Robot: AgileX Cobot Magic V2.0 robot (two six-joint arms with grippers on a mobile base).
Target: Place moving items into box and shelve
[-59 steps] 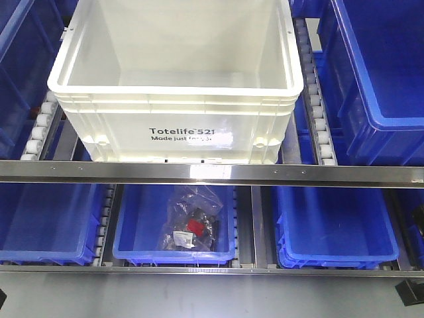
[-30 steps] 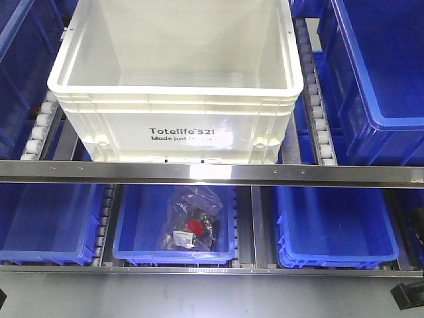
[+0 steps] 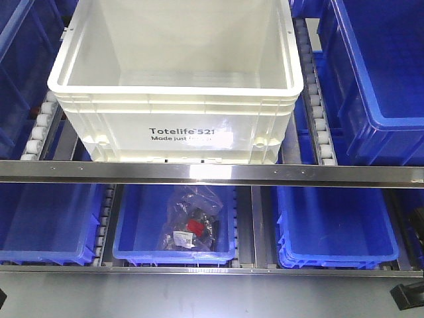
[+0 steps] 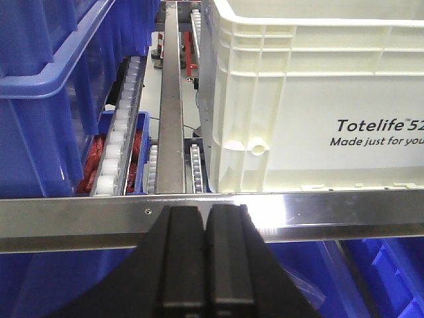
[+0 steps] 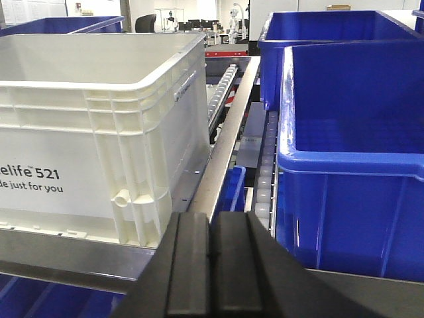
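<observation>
Both grippers clenched, holding nothing. Front view: crate (image 3: 175, 79) sits on the rack (image 3: 212, 173); no items visible inside. Left wrist: left gripper (image 4: 205, 228) just short of the rail. Right wrist: right gripper (image 5: 213, 235) likewise. Back straight out, clearing the rail.

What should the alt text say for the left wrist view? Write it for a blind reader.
A large white crate printed "Totelife" sits on the rack's upper tier behind a silver front rail. The left gripper, fingers shut together, fills the bottom centre. A blue bin stands at left beside white roller tracks.
</observation>
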